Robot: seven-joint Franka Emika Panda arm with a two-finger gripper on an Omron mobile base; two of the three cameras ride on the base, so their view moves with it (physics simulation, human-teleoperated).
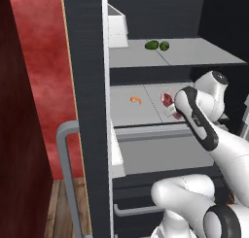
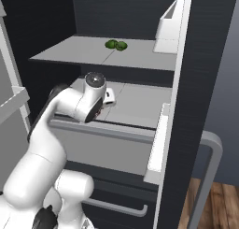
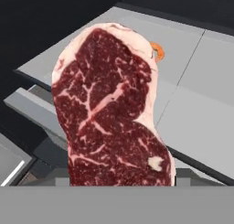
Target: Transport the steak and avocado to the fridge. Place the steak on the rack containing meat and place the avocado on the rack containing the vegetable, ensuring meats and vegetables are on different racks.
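Steak held up over the meat rack, inside the open fridge.

Nearest my hand camera, the steak [image 3: 112, 113] is a dark red slab with pale marbling and a pink fat rim, standing on edge. My tool [image 1: 171, 106] is part closed on it, above the rack containing meat [image 1: 141, 116]. Farther left lies the orange meat [image 1: 136, 100]. On the upper rack [image 1: 194, 55], two green pieces [image 1: 157, 45].
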